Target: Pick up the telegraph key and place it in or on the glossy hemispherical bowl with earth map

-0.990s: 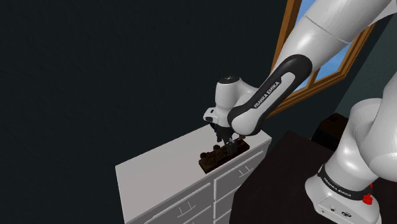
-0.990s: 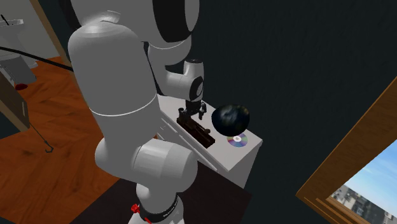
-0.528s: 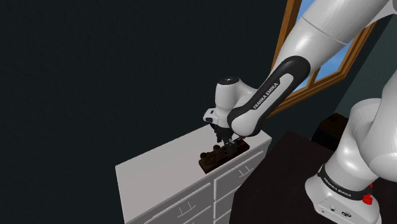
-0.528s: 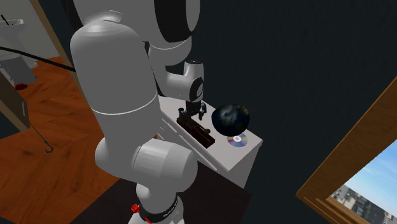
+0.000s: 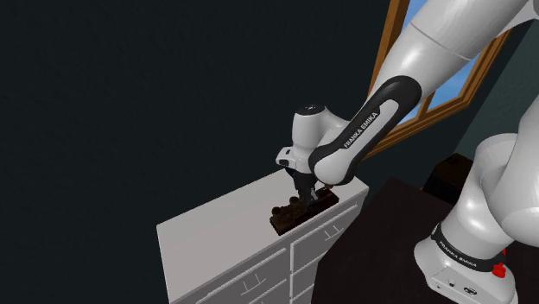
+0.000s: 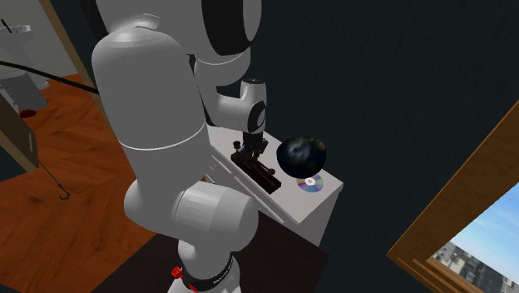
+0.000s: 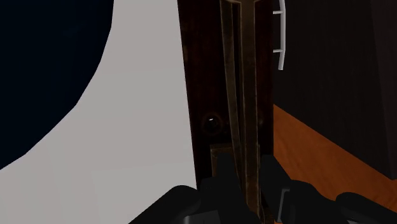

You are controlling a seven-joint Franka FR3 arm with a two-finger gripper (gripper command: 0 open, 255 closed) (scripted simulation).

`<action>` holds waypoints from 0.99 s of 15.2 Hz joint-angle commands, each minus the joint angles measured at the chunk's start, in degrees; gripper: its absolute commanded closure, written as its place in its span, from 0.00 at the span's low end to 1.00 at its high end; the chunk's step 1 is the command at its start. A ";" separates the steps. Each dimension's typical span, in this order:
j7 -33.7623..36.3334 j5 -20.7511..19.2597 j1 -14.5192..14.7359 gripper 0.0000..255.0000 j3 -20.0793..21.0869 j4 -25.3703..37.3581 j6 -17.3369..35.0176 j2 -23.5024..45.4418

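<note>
Arm (image 5: 371,121) stretched forward, hand (image 5: 302,193) pointing down, fingers (image 7: 222,179) pinched nearly together.

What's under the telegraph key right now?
The telegraph key rests on the white cabinet's top, close to its front edge above the drawers. The gripper covers one end, so the contact there is hidden.

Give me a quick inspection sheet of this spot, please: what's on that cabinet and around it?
Surface: white drawer cabinet, top flat.
Job's things: telegraph key lying along the front edge; globe-patterned bowl beside it, apart.
Clutter: shiny disc flat near the bowl.
Grippers: gripper at the key, shut on its lever.
Cables: nothing seen on the cabinet.
Surroundings: dark wall, wood-framed window, wooden floor.
</note>
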 commanded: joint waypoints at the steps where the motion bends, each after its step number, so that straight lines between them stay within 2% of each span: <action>1: 0.00 0.01 0.01 1.00 0.01 0.00 0.02 0.04; 3: 0.01 0.01 0.01 1.00 0.01 0.00 0.03 0.04; 15: 0.61 -0.54 -0.11 1.00 -0.06 1.34 -11.12 -9.78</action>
